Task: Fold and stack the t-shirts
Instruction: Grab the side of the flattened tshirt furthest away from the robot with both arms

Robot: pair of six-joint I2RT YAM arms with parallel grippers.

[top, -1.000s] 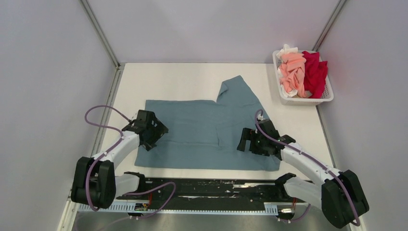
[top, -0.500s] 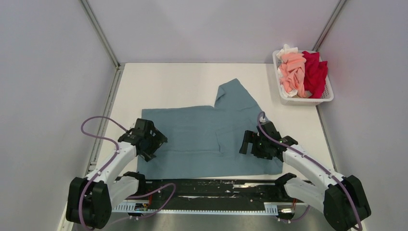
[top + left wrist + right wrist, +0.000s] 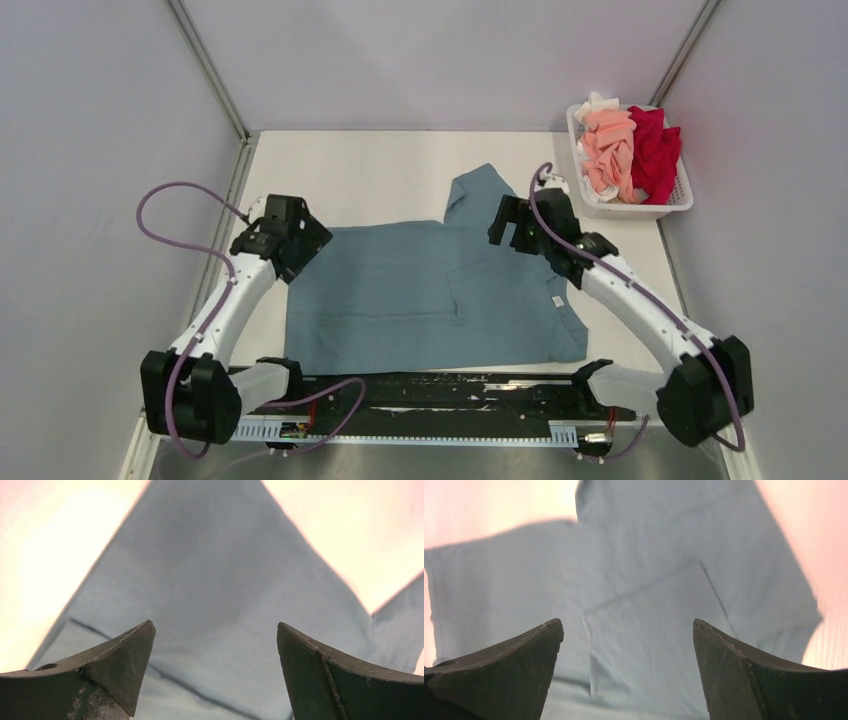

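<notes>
top view: a blue shirt lies spread flat on the desk, near the middle and close to the arm bases, with one sleeve reaching toward the far side and a small white label on its right part. the left gripper is over the shirt's far left corner, and the right gripper is at the sleeve's right edge; from here i cannot tell whether either one touches the cloth. a white basket stands at the far right corner of the desk, well apart from the blue shirt, and it holds a bunched pink shirt, a red shirt just right of it, and a bit of white shirt at the far rim. left wrist view: the left gripper has its fingers spread wide with nothing between them; past them a corner of the blue shirt narrows to a point, with bright desk on both sides. right wrist view: the right gripper is likewise spread wide and holds nothing; the blue shirt fills most of the frame below it, a folded layer with a straight edge lying on top, and desk shows at the upper corners.
</notes>
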